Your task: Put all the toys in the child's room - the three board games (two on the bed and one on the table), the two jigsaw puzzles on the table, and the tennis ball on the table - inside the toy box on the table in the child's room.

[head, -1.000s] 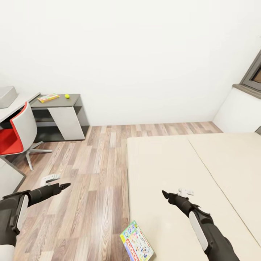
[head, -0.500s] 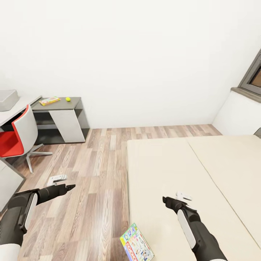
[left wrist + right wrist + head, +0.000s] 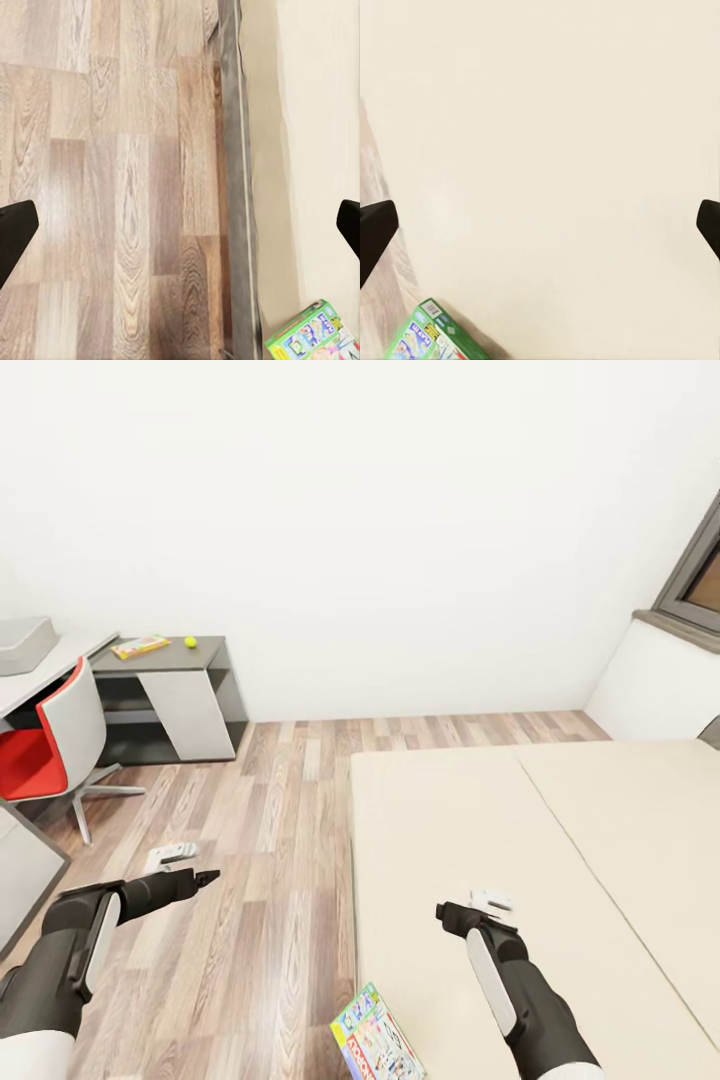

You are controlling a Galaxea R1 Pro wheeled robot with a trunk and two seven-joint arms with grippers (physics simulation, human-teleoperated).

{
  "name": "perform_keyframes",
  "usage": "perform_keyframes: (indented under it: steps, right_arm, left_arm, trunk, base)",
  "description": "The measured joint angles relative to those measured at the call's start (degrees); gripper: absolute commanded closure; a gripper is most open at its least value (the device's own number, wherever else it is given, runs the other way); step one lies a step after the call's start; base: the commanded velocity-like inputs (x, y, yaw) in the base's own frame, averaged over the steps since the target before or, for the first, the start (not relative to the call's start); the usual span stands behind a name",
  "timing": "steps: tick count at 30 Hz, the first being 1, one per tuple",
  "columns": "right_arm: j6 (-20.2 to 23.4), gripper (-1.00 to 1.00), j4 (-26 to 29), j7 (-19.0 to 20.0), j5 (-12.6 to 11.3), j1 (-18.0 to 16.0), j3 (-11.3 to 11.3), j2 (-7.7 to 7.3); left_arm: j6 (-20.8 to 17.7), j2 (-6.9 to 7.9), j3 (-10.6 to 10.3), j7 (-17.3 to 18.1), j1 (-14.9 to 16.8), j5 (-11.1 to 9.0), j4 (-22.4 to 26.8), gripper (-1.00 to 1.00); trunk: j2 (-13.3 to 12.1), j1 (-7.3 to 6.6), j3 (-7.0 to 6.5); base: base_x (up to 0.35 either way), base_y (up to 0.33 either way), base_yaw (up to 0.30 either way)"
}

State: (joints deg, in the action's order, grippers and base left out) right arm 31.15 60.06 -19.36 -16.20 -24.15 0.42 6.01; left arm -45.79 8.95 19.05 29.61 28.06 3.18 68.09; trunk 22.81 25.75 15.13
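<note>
Board game lies at bed's near corner, near the wide-open, empty right pincer.

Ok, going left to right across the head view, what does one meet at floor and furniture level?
Toy box → red chair → dark-topped side unit carrying a colourful flat toy and the tennis ball → wood floor → board game at the bed's near edge → bed → window.
</note>
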Motion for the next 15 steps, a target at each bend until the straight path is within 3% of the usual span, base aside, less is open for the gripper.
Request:
perform_keyframes:
  steps: [15]
  right_arm:
    - [1.8,-1.0,-2.1,-0.2,0.0,-2.1,0.5,0.37]
  left_arm:
    - [-0.1,-0.42,-0.1,-3.8,0.8,-0.2,-1.6,-1.0]
  trunk:
    - [0.0,0.0,-1.42]
  base:
    - [0.0,0.0,0.0]
